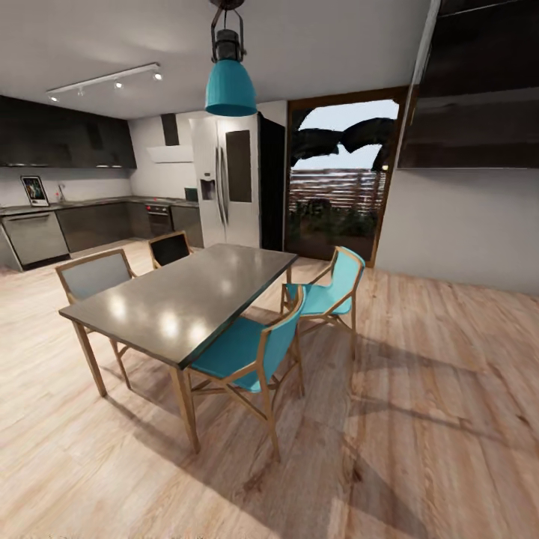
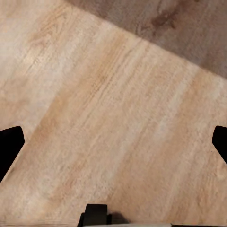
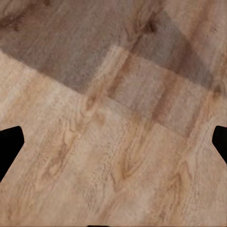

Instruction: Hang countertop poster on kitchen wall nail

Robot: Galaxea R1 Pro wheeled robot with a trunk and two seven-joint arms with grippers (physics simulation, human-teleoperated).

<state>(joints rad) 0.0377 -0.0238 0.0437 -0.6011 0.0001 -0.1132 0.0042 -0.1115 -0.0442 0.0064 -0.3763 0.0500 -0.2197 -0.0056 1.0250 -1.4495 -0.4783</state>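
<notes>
The poster (image 1: 34, 191) stands upright on the kitchen countertop (image 1: 90, 203) at the far left of the head view, leaning against the pale wall under the dark upper cabinets. It is small and far off, with a black frame and white border. My left gripper (image 2: 113, 146) is open over bare wooden floor, its dark fingertips (image 2: 9, 146) at the picture's sides. My right gripper (image 3: 113, 146) is open too, above floorboards crossed by a shadow, with nothing between its fingers.
A grey dining table (image 1: 187, 296) with wooden legs stands between me and the kitchen, with two teal chairs (image 1: 251, 352) on its right and two more chairs (image 1: 93, 273) on its left. A steel fridge (image 1: 228, 180), an oven (image 1: 159, 217) and a teal pendant lamp (image 1: 230, 86) stand beyond.
</notes>
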